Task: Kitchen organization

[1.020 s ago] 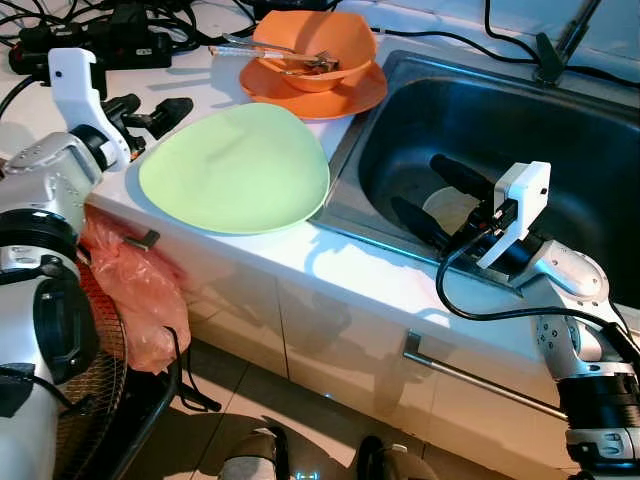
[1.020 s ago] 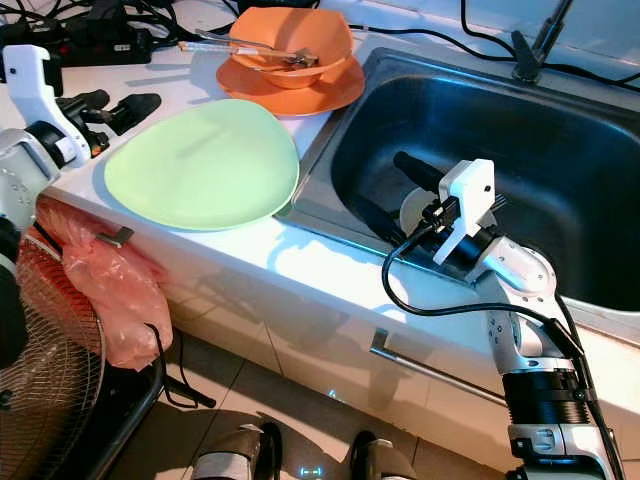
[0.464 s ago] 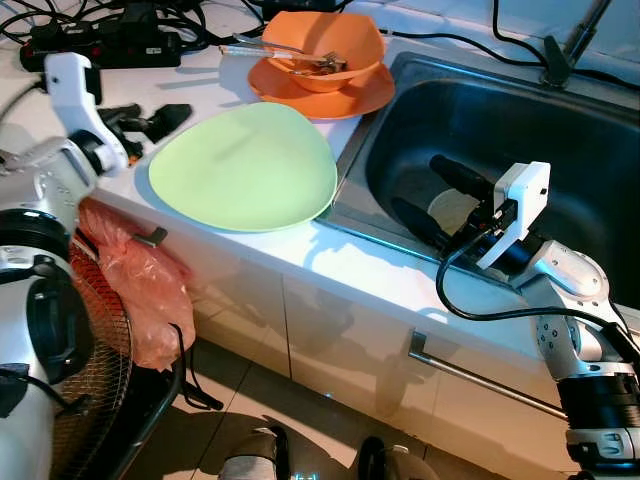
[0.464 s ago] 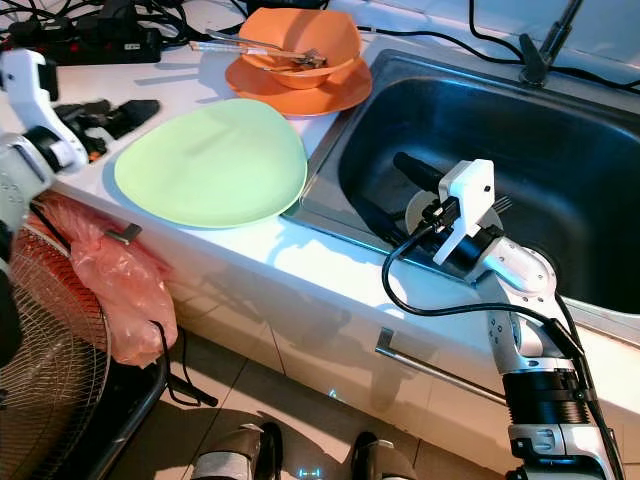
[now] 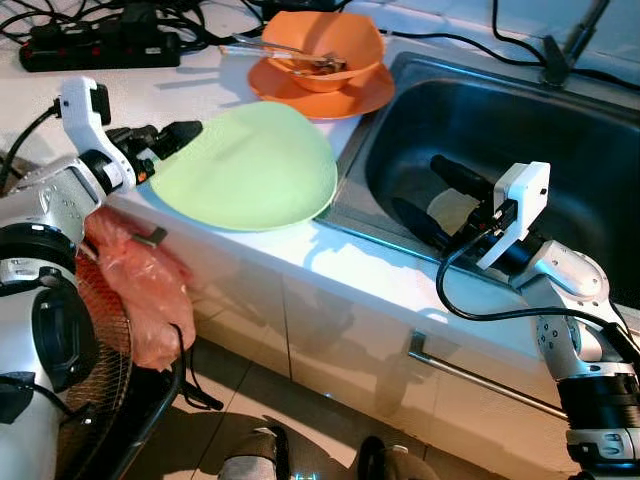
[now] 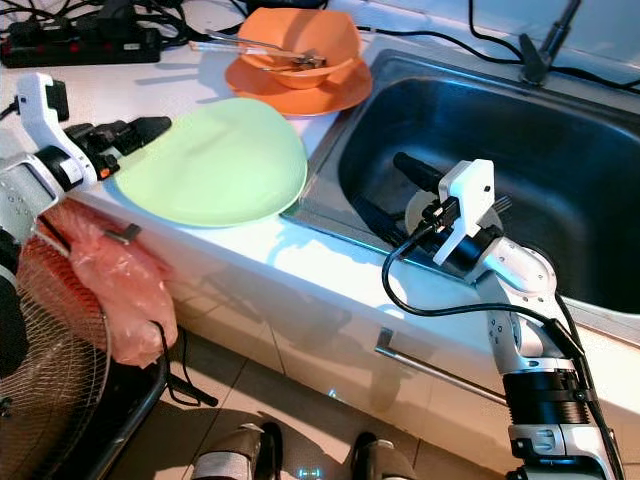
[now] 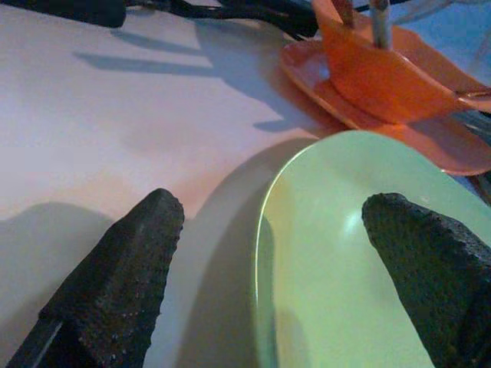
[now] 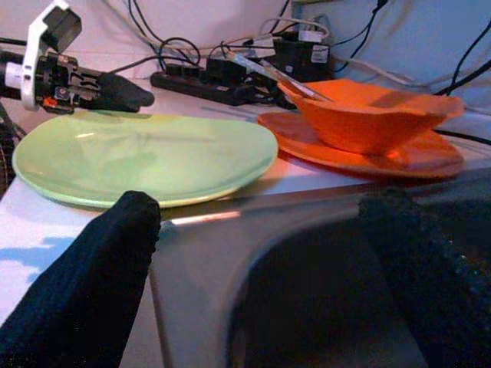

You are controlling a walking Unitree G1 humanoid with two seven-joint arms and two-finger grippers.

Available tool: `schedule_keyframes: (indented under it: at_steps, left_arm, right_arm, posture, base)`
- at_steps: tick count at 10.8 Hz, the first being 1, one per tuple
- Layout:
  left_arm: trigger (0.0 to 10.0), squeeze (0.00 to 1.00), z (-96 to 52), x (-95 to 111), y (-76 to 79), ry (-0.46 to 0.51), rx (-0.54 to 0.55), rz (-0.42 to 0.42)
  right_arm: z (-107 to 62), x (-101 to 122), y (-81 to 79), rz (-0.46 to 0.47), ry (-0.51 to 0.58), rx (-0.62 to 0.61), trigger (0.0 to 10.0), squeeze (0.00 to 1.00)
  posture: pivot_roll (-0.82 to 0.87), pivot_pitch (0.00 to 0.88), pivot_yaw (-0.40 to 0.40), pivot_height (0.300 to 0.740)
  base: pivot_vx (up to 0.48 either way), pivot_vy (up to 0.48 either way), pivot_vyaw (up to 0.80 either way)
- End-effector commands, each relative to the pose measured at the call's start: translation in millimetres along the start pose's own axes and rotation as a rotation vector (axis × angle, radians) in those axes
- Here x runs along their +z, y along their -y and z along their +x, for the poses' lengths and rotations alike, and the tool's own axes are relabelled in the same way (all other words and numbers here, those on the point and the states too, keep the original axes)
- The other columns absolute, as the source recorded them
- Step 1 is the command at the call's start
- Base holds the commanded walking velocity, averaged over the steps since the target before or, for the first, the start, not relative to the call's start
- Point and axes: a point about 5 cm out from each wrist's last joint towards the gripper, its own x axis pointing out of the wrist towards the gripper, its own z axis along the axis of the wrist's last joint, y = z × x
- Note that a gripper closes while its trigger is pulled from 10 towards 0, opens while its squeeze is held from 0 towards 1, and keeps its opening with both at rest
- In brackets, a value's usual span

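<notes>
The right pincer (image 5: 436, 195) hangs spread above the sink (image 5: 600, 150). The left pincer (image 5: 172, 137) has closed in on the green plate (image 5: 250, 165), fingers apart astride its rim, probably not yet touching. Smooth, shallow, the plate lies on the surface (image 5: 180, 85) before the orange bowl (image 5: 320, 45).

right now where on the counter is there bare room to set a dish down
Bare white counter lies between the power strip, the orange plate and the green plate; the left pincer sits at that plate's edge. The strip before the sink is narrow. Cables crowd the back.
</notes>
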Motion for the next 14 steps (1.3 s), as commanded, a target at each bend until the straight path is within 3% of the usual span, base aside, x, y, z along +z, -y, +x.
schedule_keyframes:
  at_steps: [1,6,9,14]
  left_arm:
    - [10.0,0.00,-3.4,-9.1,-3.8,-0.036,0.002,-0.017]
    - [10.0,0.00,-1.0,-19.6,2.4,-0.034,-0.066,-0.105]
    - [10.0,0.00,-0.3,-15.3,8.9,-0.030,-0.124,-0.076]
    - [10.0,0.00,-12.7,-15.8,7.0,-0.046,-0.100,-0.093]
  right_arm:
    - [-1.3,2.0,-1.7,-0.010,-0.004,0.018,10.0,0.00]
    - [-1.4,2.4,-2.5,-0.011,-0.003,0.016,10.0,0.00]
    - [-1.5,2.3,-2.8,-0.012,0.001,0.014,10.0,0.00]
    - [-0.3,1.8,-7.5,-0.011,0.009,0.017,10.0,0.00]
  posture:
    - [0.14,0.196,-0.020,0.740]
    - [0.14,0.196,-0.014,0.740]
    - [0.14,0.189,-0.005,0.740]
    - [0.14,0.179,0.027,0.740]
  base:
    - [0.000,0.000,0.00]
    - [0.000,0.000,0.00]
    - [0.000,0.000,0.00]
    - [0.000,0.000,0.00]
